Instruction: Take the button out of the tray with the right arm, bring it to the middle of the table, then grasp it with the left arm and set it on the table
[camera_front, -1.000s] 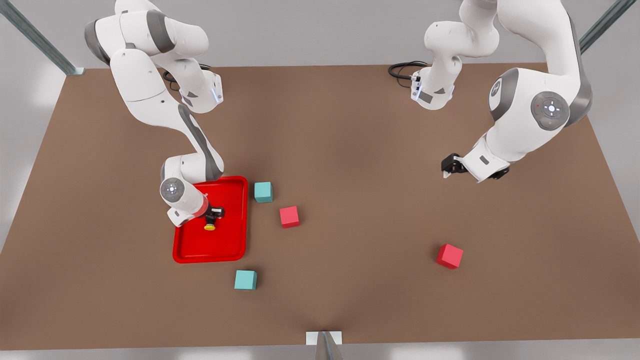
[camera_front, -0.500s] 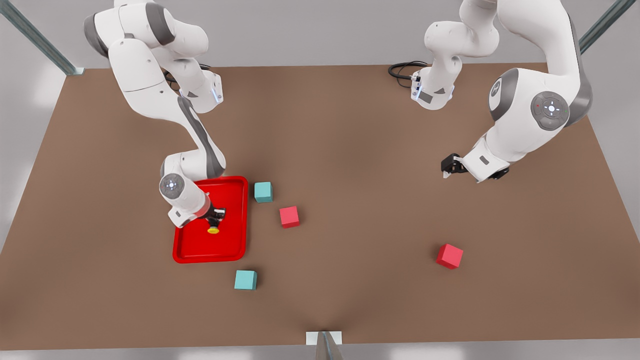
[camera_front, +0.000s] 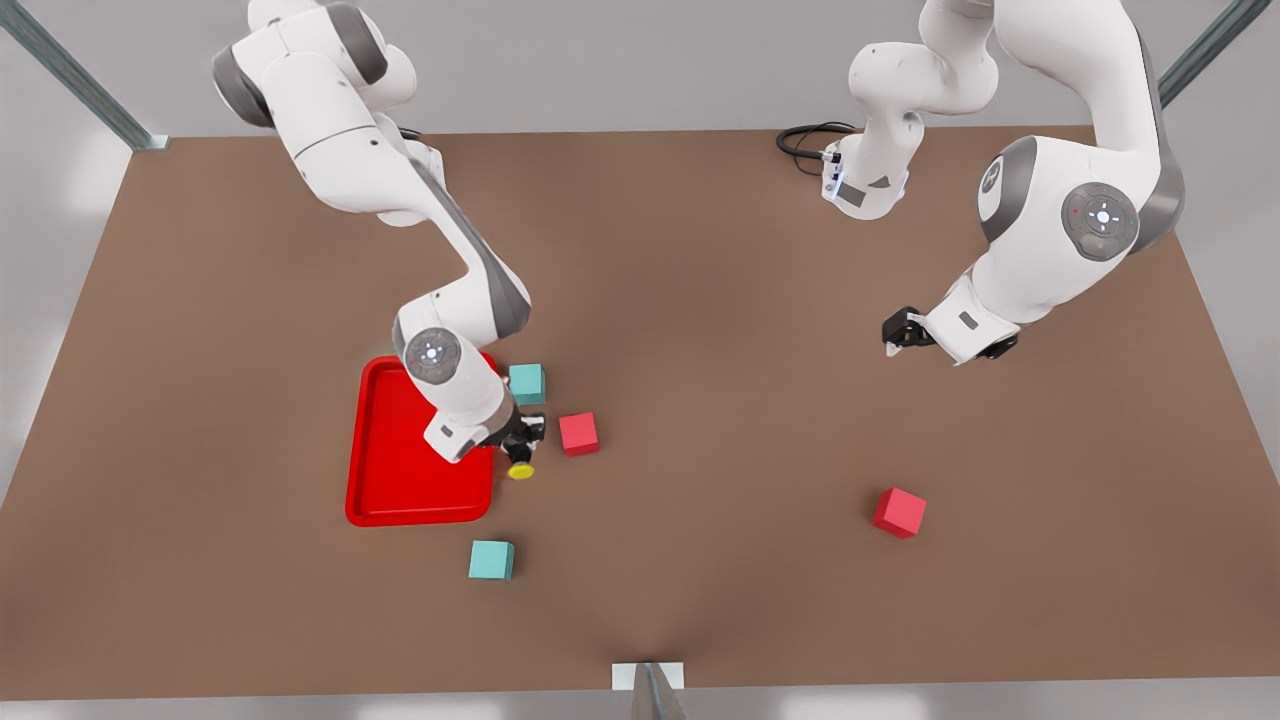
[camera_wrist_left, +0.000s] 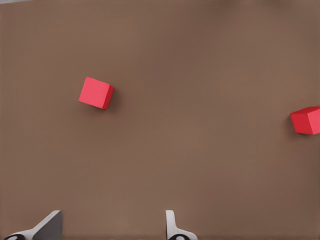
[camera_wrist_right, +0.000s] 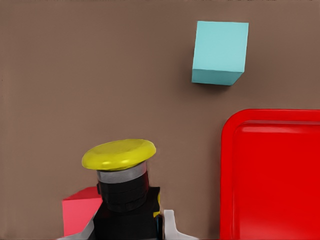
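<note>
Right gripper (camera_front: 522, 452) clamped on the button (camera_front: 520, 468), just past the tray (camera_front: 385, 480) rim.

Front view: the right arm bends low, its claw between a teal cube (camera_front: 527, 384) and red cube (camera_front: 578, 433); left gripper (camera_front: 893, 340) waits well apart above the table (camera_front: 700, 280).
Left wrist view: fingers (camera_wrist_left: 172, 226) spread, released, two red cubes beyond.
Right wrist view: button's yellow cap beside the claw, tray nearby, another teal cube (camera_wrist_right: 220, 52) farther off.
</note>
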